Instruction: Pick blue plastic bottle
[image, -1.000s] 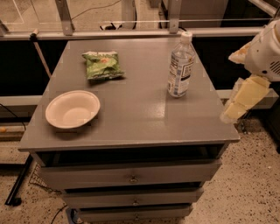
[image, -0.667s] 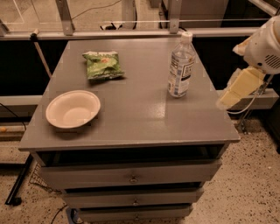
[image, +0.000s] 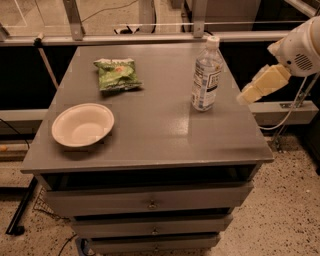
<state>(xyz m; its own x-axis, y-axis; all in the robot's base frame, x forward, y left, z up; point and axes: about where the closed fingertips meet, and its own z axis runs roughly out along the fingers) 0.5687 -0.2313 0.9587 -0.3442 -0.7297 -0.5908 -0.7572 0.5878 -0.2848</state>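
The blue plastic bottle stands upright on the right rear part of the grey table. It is clear, with a white cap and a white label with blue print. My gripper is the cream-coloured end of the white arm at the right edge of the view. It hovers beyond the table's right edge, a short way right of the bottle and at about the height of the bottle's upper half. It does not touch the bottle.
A white bowl sits at the front left of the table. A green snack bag lies at the rear left. Drawers are below the tabletop. A metal rail runs behind the table.
The gripper has moved toward the rear along the table's right side, closer to the bottle. The bottle, bowl and bag have not moved.
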